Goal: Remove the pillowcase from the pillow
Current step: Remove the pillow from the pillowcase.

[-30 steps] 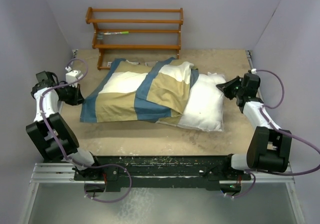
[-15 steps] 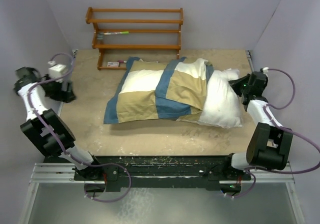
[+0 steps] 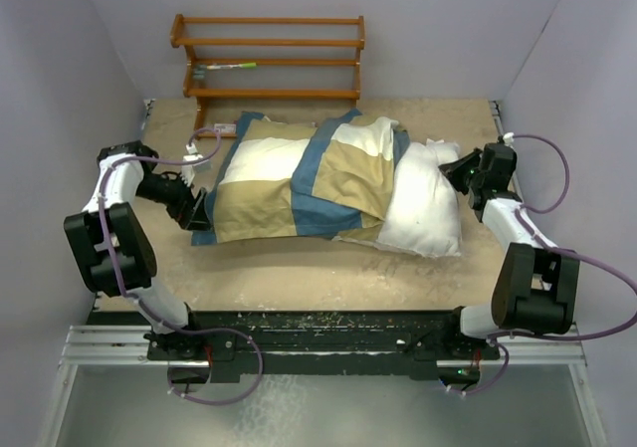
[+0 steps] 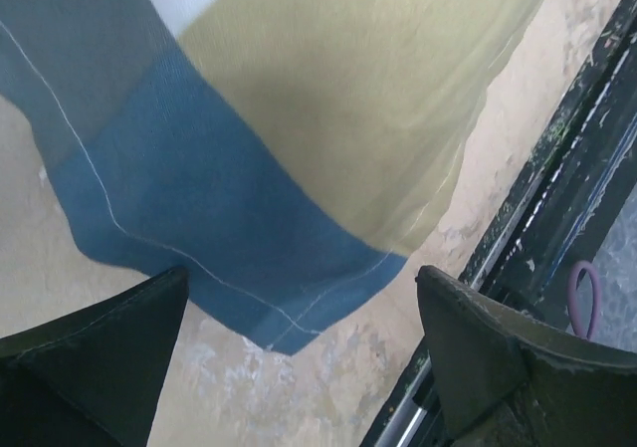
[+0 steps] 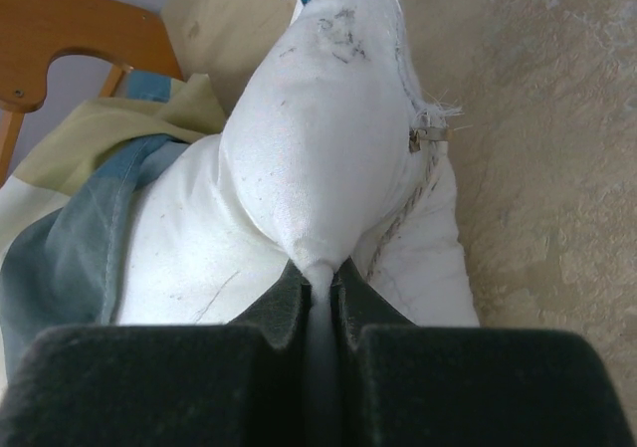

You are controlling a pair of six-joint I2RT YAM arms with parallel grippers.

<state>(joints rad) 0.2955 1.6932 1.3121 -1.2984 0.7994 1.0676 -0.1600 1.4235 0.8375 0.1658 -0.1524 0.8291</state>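
Left wrist: your left gripper (image 4: pixel 299 303) gapes wide, pillowcase (image 4: pixel 199 188) corner loose.
Right wrist: right gripper (image 5: pixel 317 273) pinches pillow (image 5: pixel 309 148) corner, near bench (image 3: pixel 299 278) right edge.

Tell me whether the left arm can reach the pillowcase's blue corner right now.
Probably yes: the left gripper stands open right beside the blue corner of the pillowcase, with nothing between them. The right gripper pinches the pillow at the other end.

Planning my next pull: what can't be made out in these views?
Top view: how far the pillow reaches inside the pillowcase; the fabric covers it.
Left wrist: only a pillowcase corner shows; the frame cuts off the rest.
Right wrist: the pillowcase opening, behind the pillow's bulge.
Top view: items on the rack, too small.
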